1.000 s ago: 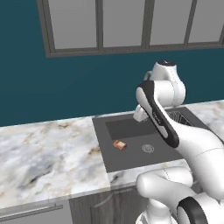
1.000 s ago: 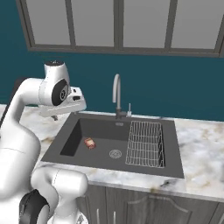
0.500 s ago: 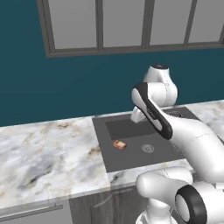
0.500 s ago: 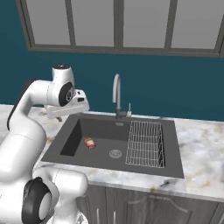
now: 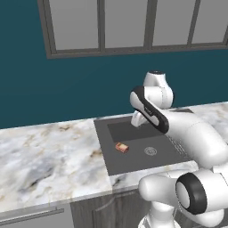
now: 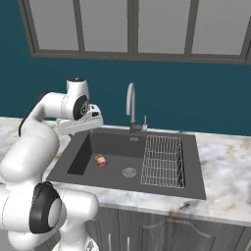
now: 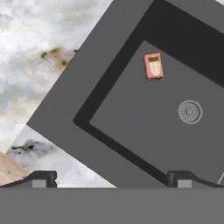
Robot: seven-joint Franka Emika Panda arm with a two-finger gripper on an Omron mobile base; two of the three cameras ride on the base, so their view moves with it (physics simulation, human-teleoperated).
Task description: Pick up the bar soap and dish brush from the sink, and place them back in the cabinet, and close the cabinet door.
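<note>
The gripper (image 7: 111, 178) hangs above the sink's (image 7: 65, 109) corner, its two fingertips (image 7: 41, 178) spread wide apart with nothing between them. The bar soap (image 7: 153, 66) lies flat on the basin floor at about one o'clock from the fingertips, with the round drain (image 7: 190, 111) near it toward four o'clock. Marble counter (image 7: 39, 48) borders the basin.

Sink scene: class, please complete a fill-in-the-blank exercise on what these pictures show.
1. The bar soap lies on the floor of the ____.
2. The wire rack sits in the sink on the ____ side in the right base view.
3. The gripper has its jaws ____.
4. The faucet stands at the sink's ____ edge.

Missing words: sink; right; open; back
</note>
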